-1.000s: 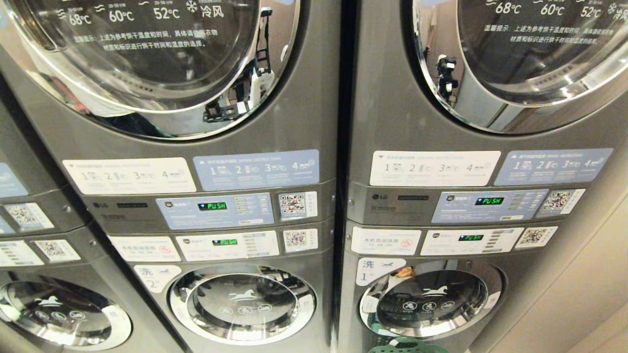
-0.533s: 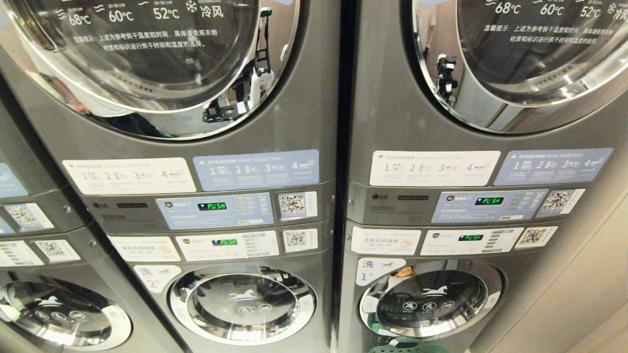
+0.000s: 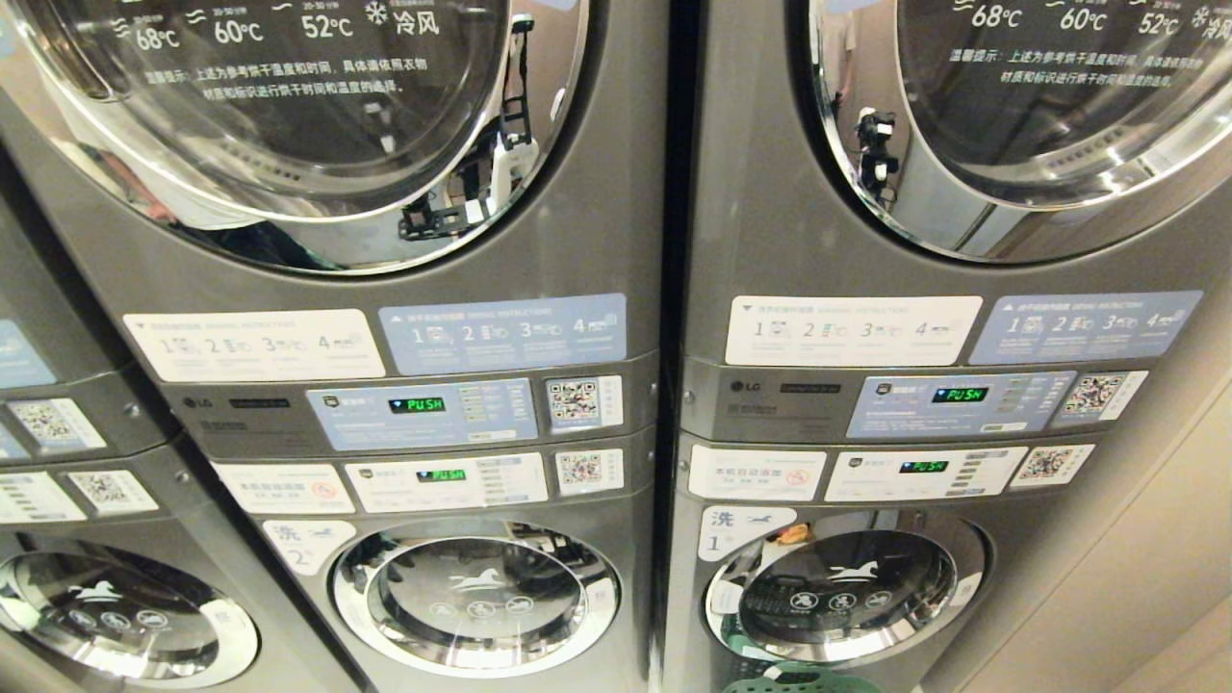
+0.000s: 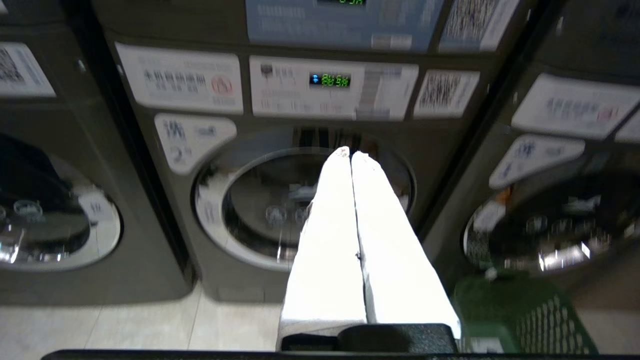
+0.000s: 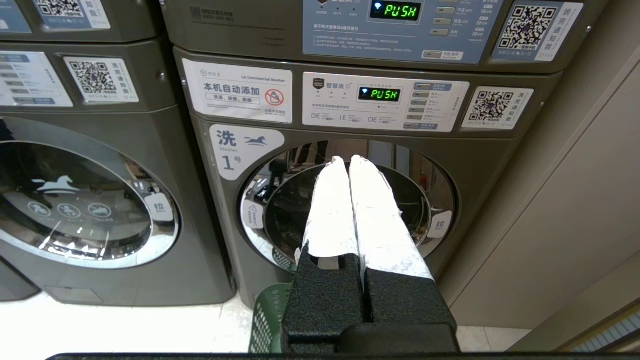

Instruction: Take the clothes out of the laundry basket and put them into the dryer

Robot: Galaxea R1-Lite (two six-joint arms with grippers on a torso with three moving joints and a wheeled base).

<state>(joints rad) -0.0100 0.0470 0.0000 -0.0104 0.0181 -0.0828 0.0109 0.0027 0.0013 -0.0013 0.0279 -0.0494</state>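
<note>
— Nothing is seen to have shifted in the head view since the earlier frames: the stacked machines are framed exactly as they were, and neither arm is shown there.

— What is faced at present?

— Two grey stacks are presented side by side. The left dryer door (image 3: 289, 125) is found at eleven o'clock and the right dryer door (image 3: 1039, 115) at one o'clock; both are closed. Below them, green "PUSH" is shown on a control panel (image 3: 423, 414), and the washer door marked 2 (image 3: 476, 597) and the washer door marked 1 (image 3: 847, 587) are placed at six and five o'clock.

— And the laundry basket?

— Only a green rim of the laundry basket (image 3: 794, 681) is glimpsed at five o'clock along the lower edge of the head view, on the floor just in front of washer 1. Its lattice wall is also caught in the right wrist view (image 5: 267, 320) and, blurred, in the left wrist view. Clothes cannot be made out in it.

— How are the jaws held?

— The left gripper (image 4: 351, 154) is clenched, its white fingers (image 4: 330, 240) pressed together with nothing between them, and it is pointed toward washer 2. The right gripper (image 5: 348, 161) is likewise clenched and empty, aimed at the door of washer 1.

— Is anything else noted?

— A beige wall panel (image 3: 1136, 577) is seen at four o'clock, beside the right stack.
</note>
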